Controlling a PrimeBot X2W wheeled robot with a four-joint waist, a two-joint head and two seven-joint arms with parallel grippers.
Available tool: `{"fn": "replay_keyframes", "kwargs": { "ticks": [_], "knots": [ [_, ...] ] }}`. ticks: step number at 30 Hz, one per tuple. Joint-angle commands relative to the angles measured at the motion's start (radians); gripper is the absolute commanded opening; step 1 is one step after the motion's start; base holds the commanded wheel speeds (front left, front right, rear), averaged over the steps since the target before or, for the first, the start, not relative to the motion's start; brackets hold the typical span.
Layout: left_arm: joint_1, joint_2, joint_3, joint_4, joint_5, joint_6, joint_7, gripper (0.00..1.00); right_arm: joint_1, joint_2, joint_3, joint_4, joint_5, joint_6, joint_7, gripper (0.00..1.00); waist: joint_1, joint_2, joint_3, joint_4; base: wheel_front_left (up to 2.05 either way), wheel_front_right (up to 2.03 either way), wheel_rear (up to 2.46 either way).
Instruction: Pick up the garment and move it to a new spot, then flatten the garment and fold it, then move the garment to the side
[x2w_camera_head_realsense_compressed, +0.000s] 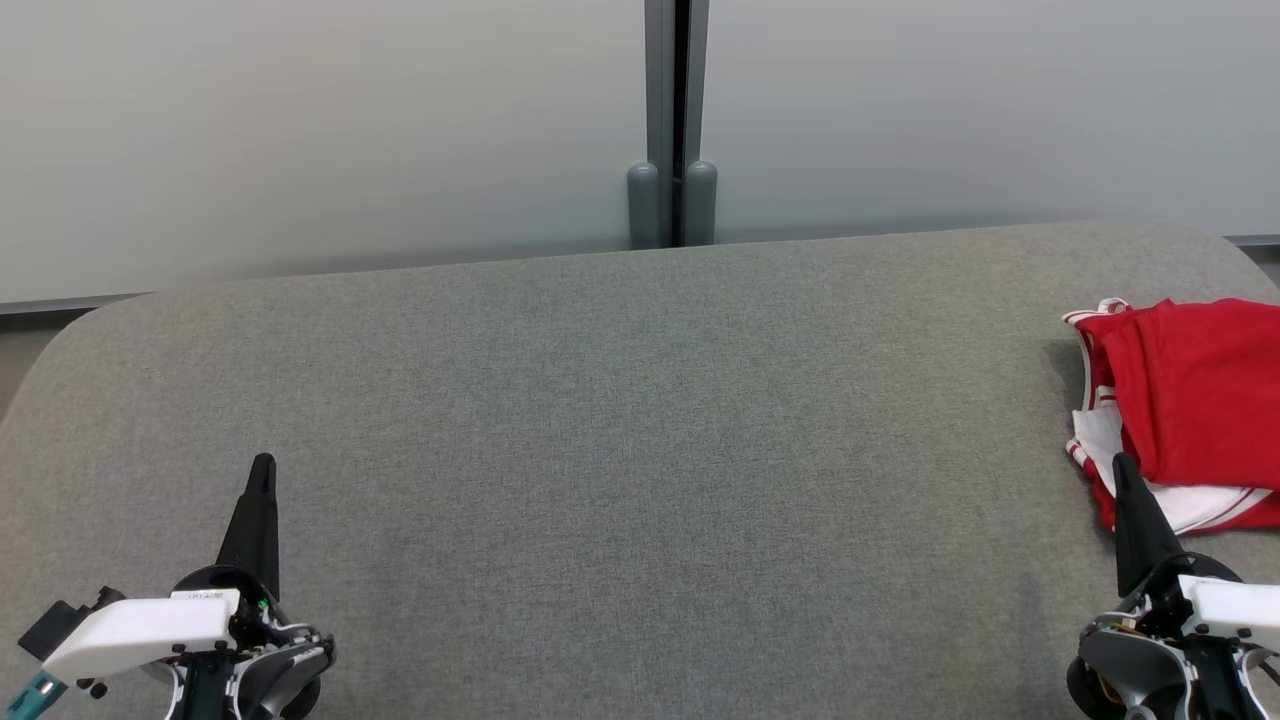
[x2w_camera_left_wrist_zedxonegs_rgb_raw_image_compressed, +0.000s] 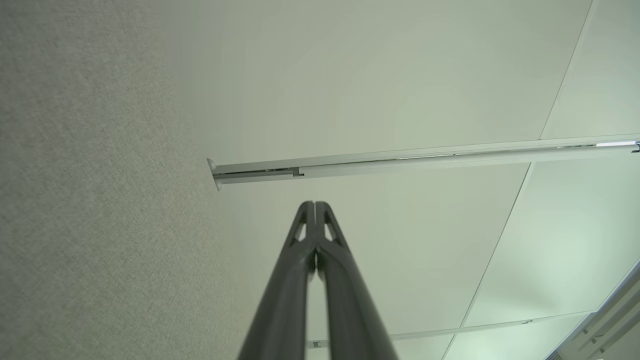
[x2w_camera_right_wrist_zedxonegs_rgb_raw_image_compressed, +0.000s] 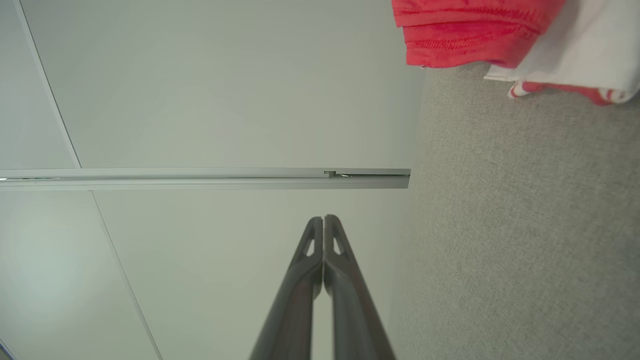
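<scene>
Red garment (x2w_camera_head_realsense_compressed: 1190, 400) beside right fingers (x2w_camera_head_realsense_compressed: 1138, 525)

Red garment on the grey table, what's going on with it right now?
Nothing is handling it. The red and white garment lies folded at the right end of the grey table. The left gripper and right gripper are both shut, holding nothing, the right one close beside the garment.

The left claw (x2w_camera_head_realsense_compressed: 263, 464) and right claw (x2w_camera_head_realsense_compressed: 1118, 462) have long black tapered fingers (x2w_camera_head_realsense_compressed: 254, 525), white-and-grey wrists (x2w_camera_head_realsense_compressed: 140, 625).

Red garment (x2w_camera_head_realsense_compressed: 1195, 390) far right, grey table (x2w_camera_head_realsense_compressed: 600, 400)
</scene>
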Motion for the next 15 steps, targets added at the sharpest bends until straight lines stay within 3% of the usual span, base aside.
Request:
{"fn": "replay_keyframes", "kwargs": {
  "ticks": [1,15],
  "knots": [
    [-0.014,0.002,0.004,0.001,0.004,-0.003,0.002,0.00,-0.010,-0.001,-0.002,0.001,-0.005,0.000,0.004,0.00,0.0000,-0.0001,0.000,0.000,0.00,0.00,0.00],
    [-0.014,0.001,0.005,0.001,0.006,-0.003,0.003,0.00,-0.011,0.000,-0.003,0.002,-0.006,0.000,0.006,0.00,0.0000,-0.0001,0.000,0.000,0.00,0.00,0.00]
  ]
}}
